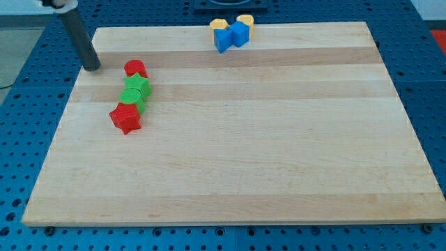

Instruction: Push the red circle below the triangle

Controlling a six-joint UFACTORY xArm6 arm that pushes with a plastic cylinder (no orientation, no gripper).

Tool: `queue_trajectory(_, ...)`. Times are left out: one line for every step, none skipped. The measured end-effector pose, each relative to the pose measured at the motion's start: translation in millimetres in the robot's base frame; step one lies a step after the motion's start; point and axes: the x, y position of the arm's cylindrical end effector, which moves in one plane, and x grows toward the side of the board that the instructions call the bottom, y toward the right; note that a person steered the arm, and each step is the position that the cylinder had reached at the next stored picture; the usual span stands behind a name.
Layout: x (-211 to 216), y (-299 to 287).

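Now my tip [91, 67] left of red circle [135, 68]; green blocks [136, 91] just below.

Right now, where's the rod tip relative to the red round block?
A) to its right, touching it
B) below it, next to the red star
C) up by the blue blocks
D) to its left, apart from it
D: my tip sits at the board's left edge, to the view's left of the red round block, with bare wood showing between them.
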Motion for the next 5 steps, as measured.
queue_trajectory(15.2, 37.9)
queue_trajectory(14.8, 84.7)
queue_trajectory(12.9, 126.4)
queue_trajectory(9.8, 171.1)
queue_trajectory(9.0, 217.7)
